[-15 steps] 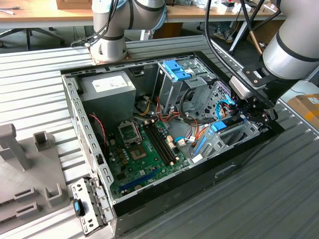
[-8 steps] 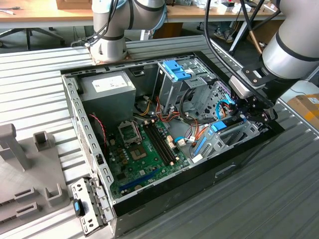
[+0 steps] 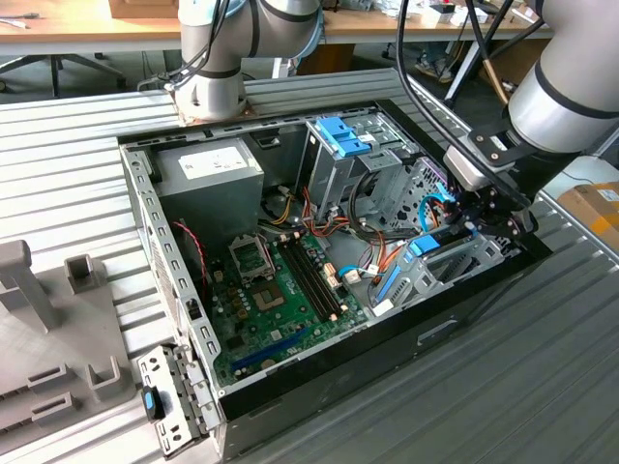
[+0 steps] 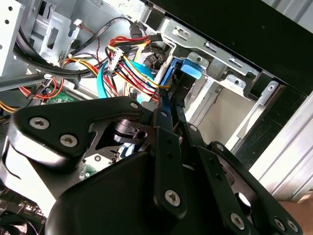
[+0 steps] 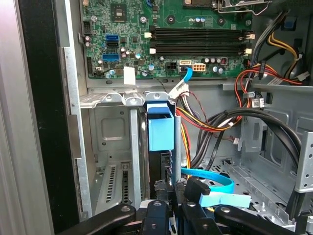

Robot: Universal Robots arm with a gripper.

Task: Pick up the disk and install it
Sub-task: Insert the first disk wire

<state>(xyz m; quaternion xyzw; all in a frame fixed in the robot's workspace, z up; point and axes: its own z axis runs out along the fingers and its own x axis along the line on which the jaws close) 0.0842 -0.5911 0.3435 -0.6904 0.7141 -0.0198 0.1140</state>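
In both wrist views the black pincer (image 5: 176, 186) (image 4: 172, 115) sat closest to the lens, its jaws drawn narrow and closed on the thin edge of the disk (image 5: 160, 128) (image 4: 189, 69). The disk stood on edge between them, its blue end tab pointing away from the pincer and its blue rail running back towards the fingers (image 4: 164, 128). It sat partly inside the metal drive bay (image 5: 112, 128) (image 4: 230, 98), against the black wall of the computer case (image 3: 387, 360). In the first wrist view a flat blue data cable (image 5: 215, 180) curved just beside the pincer. In the second wrist view a bundle of red and yellow wires (image 4: 132, 63) ran behind the disk. Beyond the bay in the first wrist view lay the green motherboard (image 5: 146, 49).

In the exterior view the ribbed metal tabletop (image 3: 542, 387) filled the lower part of the frame and carried the open case. A perforated bracket (image 3: 169, 401) with a blue latch lay at the lower left, near a grey moulded fixture (image 3: 39, 319). At the exterior view's right the pincer (image 3: 484, 215) reached into the case over the bay (image 3: 462, 263), with the disk (image 3: 432, 242) tilted in it. Mid-frame were the motherboard (image 3: 280, 290) and, farther back, the silver cage (image 3: 334, 179) topped by a blue clip (image 3: 340, 135), and the power supply (image 3: 208, 179). The arm (image 3: 566, 87) rose to the upper right.
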